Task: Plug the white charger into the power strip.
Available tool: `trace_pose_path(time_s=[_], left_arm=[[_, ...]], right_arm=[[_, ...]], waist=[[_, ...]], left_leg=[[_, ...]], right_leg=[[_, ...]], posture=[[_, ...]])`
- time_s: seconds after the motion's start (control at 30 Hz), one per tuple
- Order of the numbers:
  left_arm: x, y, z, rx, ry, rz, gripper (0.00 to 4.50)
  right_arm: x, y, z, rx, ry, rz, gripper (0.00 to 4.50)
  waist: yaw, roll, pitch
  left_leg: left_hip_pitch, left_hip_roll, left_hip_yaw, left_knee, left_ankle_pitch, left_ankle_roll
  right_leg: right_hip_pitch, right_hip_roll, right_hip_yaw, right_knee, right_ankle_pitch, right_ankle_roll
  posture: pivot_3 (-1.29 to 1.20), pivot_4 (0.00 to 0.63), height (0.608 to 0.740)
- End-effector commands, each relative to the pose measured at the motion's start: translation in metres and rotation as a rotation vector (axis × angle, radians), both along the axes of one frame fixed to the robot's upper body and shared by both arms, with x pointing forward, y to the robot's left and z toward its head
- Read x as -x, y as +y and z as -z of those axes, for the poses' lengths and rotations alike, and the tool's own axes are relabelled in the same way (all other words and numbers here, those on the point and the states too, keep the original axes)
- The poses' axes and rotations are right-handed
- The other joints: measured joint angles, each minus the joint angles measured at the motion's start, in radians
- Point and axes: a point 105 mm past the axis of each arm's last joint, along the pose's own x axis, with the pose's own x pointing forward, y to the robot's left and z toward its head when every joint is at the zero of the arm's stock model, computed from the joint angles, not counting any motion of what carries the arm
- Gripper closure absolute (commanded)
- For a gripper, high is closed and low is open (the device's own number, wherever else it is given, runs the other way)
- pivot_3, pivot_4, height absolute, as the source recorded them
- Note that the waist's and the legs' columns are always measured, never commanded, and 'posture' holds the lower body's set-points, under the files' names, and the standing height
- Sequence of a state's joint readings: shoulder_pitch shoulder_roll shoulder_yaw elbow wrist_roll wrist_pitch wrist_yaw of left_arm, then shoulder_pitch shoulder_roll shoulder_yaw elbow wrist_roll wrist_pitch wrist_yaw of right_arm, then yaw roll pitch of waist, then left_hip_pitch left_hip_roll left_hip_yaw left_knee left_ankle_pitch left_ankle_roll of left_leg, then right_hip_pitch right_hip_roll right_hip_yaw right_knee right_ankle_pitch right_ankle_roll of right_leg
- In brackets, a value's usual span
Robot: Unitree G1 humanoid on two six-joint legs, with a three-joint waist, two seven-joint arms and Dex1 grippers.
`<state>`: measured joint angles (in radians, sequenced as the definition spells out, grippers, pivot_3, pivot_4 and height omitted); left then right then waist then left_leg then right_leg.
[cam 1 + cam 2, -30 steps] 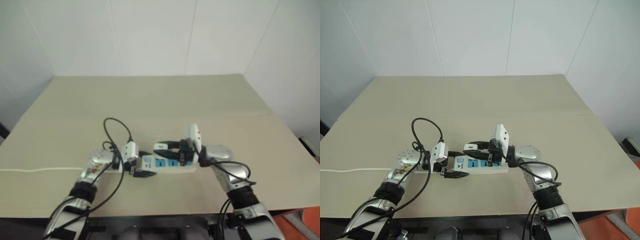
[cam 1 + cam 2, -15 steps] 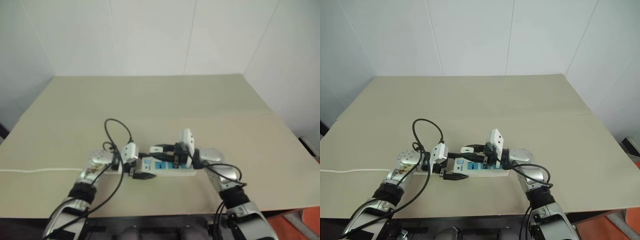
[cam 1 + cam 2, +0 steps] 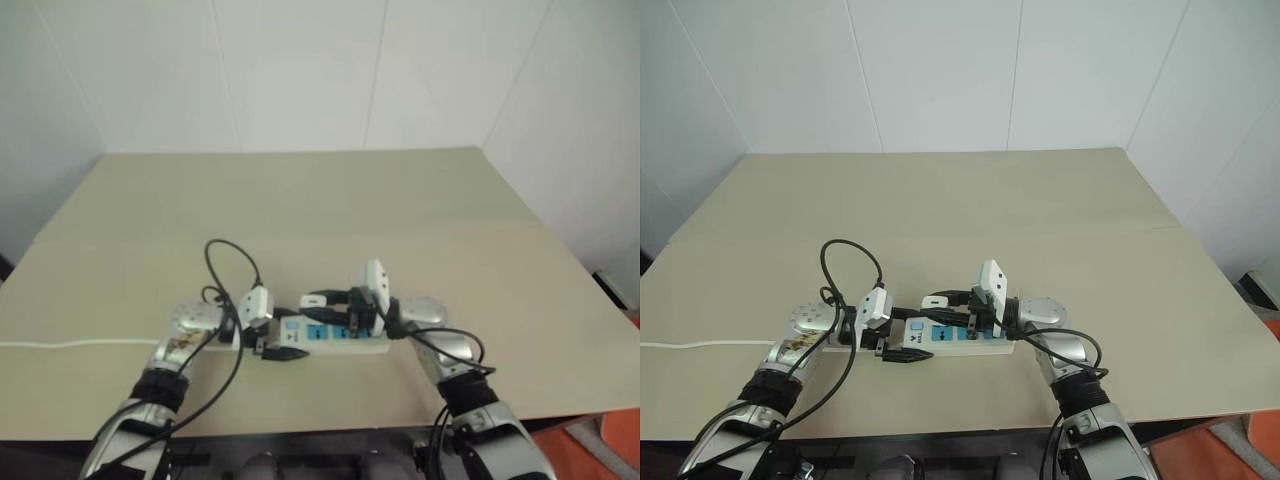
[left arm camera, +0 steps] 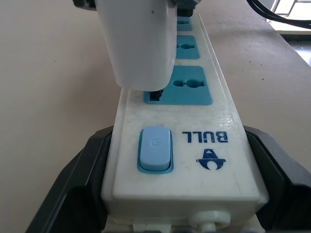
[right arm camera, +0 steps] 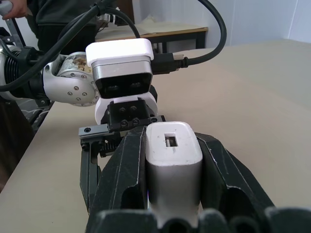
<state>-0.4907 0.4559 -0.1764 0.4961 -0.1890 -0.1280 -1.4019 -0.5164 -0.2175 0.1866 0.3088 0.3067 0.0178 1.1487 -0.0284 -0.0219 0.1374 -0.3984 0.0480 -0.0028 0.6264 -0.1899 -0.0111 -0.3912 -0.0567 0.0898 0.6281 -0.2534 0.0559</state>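
1. Head views: power strip (image 3: 952,340) lying flat near the front edge of a beige table (image 3: 1060,220), its thin white cord (image 3: 700,344) trailing off to the robot's left. Left gripper (image 3: 902,340) clamped across the strip's switch end, one black finger on either long side. Right gripper (image 3: 940,304) reaching in level from the right, poised over the strip's blue sockets, closed on the white charger (image 3: 312,297). Black cable (image 3: 845,262) looping up above the left wrist.

2. Left wrist view: strip (image 4: 194,145) seen lengthwise, wedged between two black fingers (image 4: 82,179) pressed against its sides, jaws wide around its width. Blue switch (image 4: 155,148) nearest the camera, then a blue logo, then the first socket (image 4: 187,90). Charger (image 4: 138,43) standing over that first socket, its lower end at the socket's edge; how deep it is seated, impossible to tell.

3. Right wrist view: charger (image 5: 172,160) pinched between two black fingers (image 5: 124,179), small rectangular port facing the camera. Left gripper's white camera block (image 5: 121,68) and silver wrist beyond. A person's dark clothing and a second table in the background.
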Motion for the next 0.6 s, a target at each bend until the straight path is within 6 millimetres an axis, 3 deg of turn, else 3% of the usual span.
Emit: trace_pose_path(time_s=[0.03, 0.6], left_arm=[[0.009, 0.000, 0.008, -0.042, 0.019, 0.043, 1.19], [0.009, 0.000, 0.008, -0.048, 0.018, 0.039, 1.19]], right_arm=[[-0.004, -0.001, -0.005, -0.007, -0.027, 0.026, 3.31], [0.008, -0.003, 0.003, 0.024, 0.023, -0.028, 3.31]], waist=[[-0.002, 0.000, 0.000], [-0.006, 0.000, 0.000]], left_leg=[[0.000, 0.000, 0.000, 0.000, 0.000, 0.000], [0.000, 0.000, 0.000, 0.000, 0.000, 0.000]], right_leg=[[0.000, 0.000, 0.000, 0.000, 0.000, 0.000], [0.000, 0.000, 0.000, 0.000, 0.000, 0.000]], posture=[[0.00, 0.150, 0.740], [0.00, 0.150, 0.740]])
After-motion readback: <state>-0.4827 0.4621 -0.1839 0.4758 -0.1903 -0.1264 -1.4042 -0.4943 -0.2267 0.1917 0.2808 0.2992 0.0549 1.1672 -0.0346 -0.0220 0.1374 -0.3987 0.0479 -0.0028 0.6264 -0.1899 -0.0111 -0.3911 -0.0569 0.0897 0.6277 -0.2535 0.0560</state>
